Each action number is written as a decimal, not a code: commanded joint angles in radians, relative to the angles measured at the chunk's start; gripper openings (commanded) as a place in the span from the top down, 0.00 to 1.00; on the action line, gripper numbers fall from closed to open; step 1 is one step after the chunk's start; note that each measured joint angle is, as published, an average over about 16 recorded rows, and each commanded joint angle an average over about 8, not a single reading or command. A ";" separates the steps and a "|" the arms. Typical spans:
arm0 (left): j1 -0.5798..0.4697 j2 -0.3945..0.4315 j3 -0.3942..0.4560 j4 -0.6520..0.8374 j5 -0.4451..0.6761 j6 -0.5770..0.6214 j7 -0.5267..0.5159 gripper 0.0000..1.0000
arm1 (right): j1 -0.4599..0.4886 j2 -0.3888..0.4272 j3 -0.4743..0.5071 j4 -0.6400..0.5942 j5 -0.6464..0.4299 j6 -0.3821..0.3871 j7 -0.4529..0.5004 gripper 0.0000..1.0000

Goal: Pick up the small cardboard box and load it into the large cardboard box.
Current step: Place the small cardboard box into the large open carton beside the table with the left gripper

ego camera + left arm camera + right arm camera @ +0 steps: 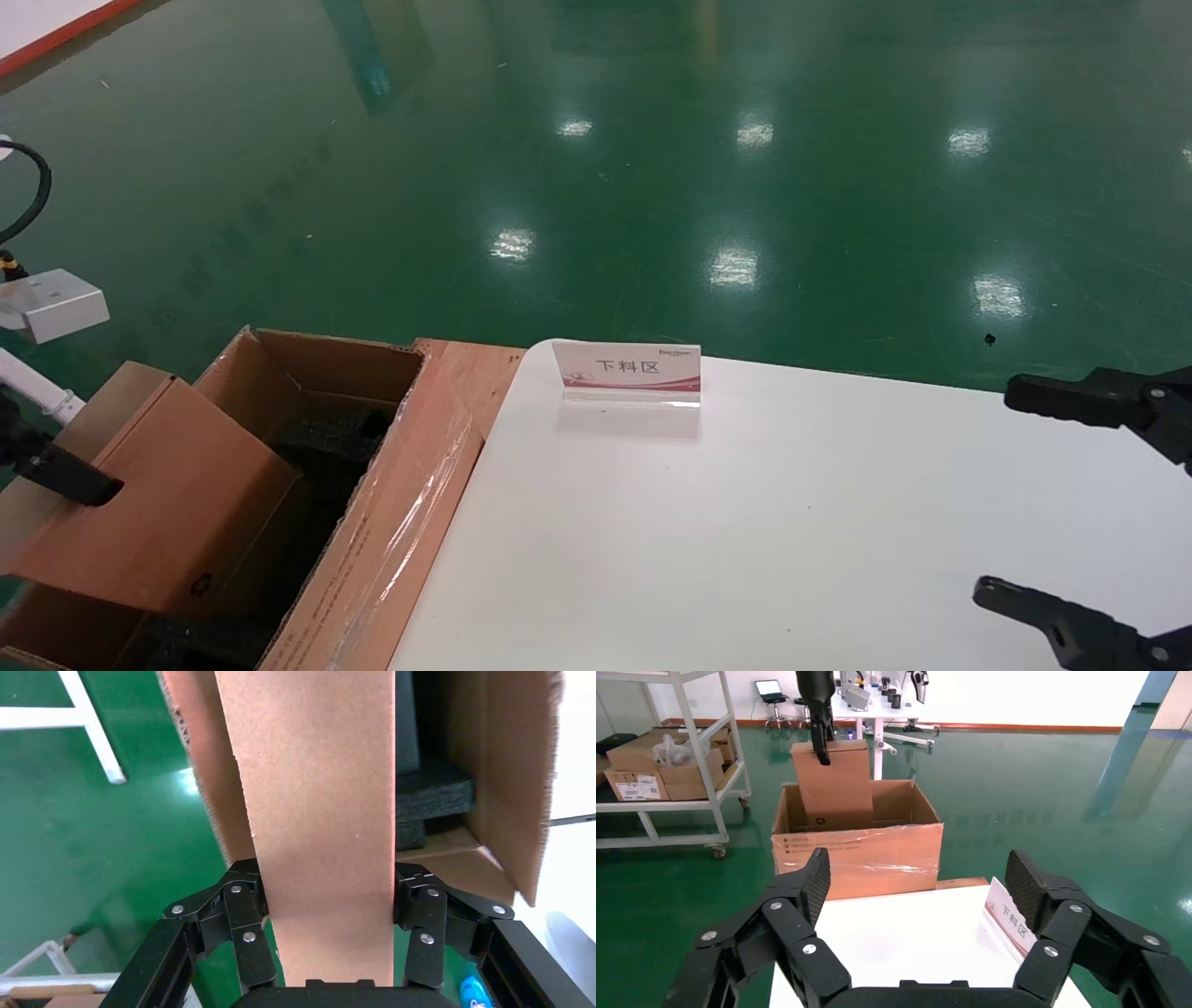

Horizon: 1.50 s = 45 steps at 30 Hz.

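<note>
Small cardboard box (316, 811), clamped in left gripper (327, 913)

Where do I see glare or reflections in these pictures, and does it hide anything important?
Head view: ceiling lights reflect as bright patches on the green floor, and the clear tape on the large cardboard box shines; nothing is hidden. Right wrist view: the taped box front is glossy, yet the small cardboard box shows clearly. Left wrist view: a bright patch of glare on the green floor, hiding nothing important; the left tool grips that box.
</note>
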 commanded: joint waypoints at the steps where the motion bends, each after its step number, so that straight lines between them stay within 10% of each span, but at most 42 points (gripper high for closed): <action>1: 0.009 -0.007 -0.002 0.004 0.007 -0.005 0.004 1.00 | 0.000 0.000 0.000 0.000 0.000 0.000 0.000 0.00; 45: 0.192 0.029 0.014 0.016 0.066 -0.207 -0.100 1.00 | 0.001 0.001 -0.003 0.000 0.002 0.001 -0.001 0.00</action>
